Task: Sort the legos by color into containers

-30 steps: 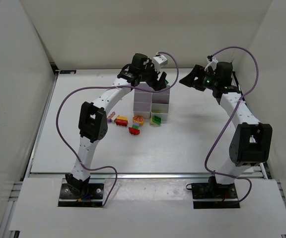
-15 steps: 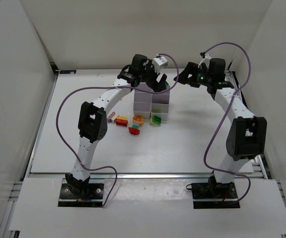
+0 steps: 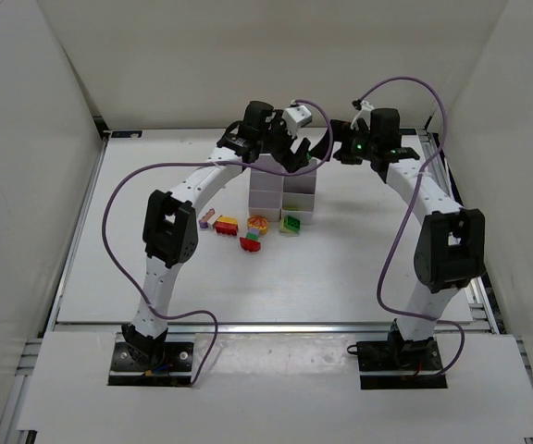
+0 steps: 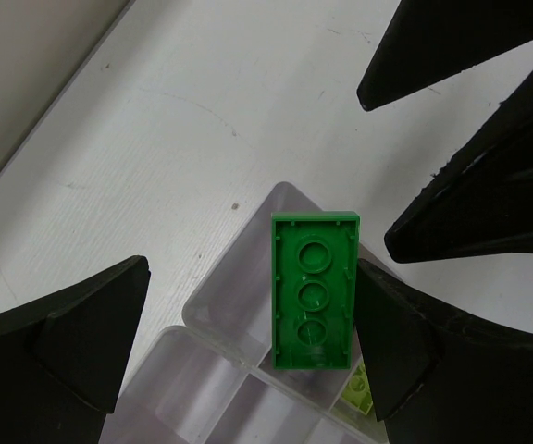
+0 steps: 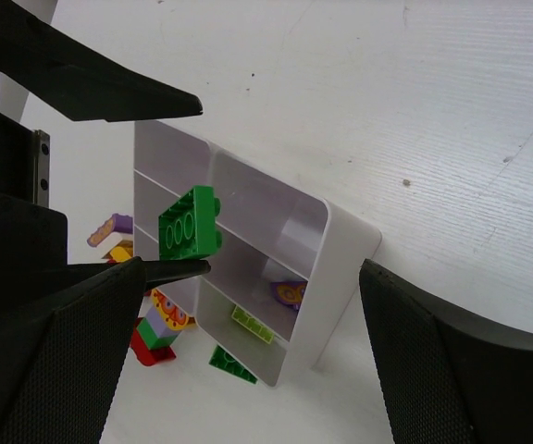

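A: White worktop [image 3: 359, 268]; containers [image 3: 285, 196] toward its far middle, two-by-three grid?
B: Confirmed; left tool [image 3: 296, 155] above the far cells, fingers spread wide; right tool [image 3: 329, 148] just beside it, spread as well, gripping nothing.
A: Green brick [image 4: 315, 291]?
B: Over a far corner cell; just beside one finger [image 4: 396, 342] of the left tool, touching or not, cannot tell. Loose legos [image 3: 251, 231] clumped on the worktop at the grid's near side.
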Robot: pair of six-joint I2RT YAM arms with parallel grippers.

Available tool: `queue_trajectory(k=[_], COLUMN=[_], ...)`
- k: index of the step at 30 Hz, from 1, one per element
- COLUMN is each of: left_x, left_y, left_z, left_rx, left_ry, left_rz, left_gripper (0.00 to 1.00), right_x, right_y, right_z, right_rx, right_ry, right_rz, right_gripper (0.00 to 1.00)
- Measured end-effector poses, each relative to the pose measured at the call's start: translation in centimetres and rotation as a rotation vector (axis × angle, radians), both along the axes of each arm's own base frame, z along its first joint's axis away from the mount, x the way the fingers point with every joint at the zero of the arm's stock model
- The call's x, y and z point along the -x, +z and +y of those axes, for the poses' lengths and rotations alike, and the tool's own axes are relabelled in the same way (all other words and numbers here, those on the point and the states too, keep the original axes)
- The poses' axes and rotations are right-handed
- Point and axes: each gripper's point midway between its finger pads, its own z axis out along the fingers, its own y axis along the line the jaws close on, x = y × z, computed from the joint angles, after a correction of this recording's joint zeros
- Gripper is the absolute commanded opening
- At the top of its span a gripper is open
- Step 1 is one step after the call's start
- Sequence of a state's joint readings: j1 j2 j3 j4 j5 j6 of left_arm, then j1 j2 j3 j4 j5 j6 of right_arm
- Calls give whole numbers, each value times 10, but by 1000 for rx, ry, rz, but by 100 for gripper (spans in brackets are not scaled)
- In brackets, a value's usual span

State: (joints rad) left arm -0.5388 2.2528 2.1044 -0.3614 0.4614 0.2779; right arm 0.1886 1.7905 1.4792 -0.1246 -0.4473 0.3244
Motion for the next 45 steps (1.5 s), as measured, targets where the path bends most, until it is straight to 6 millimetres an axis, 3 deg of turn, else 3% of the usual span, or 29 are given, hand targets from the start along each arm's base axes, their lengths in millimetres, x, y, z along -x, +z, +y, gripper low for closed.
queue_trajectory(k=[16, 26, 40, 42, 45], left_x=[-2, -7, -10, -13, -11], left_y=[3, 25, 26, 25, 21], left_z=[0, -2, 0, 5, 26], left_rx=[-14, 4, 1, 10, 25], left_ry=[-16, -22, -5, 30, 122], left_rz=[-38, -92, -99, -95, -52], left_gripper=[100, 99, 99, 99, 99], right_x=[-11, -16, -21, -15, 12], right_y=[-8, -6, -9, -12, -15], right_z=[1, 4, 1, -6, -25], right_rx=[21, 22, 65, 94, 125], right_ry=[2, 6, 8, -9, -36], right_rz=[0, -10, -41, -53, -39], right_gripper=[99, 99, 99, 99, 99])
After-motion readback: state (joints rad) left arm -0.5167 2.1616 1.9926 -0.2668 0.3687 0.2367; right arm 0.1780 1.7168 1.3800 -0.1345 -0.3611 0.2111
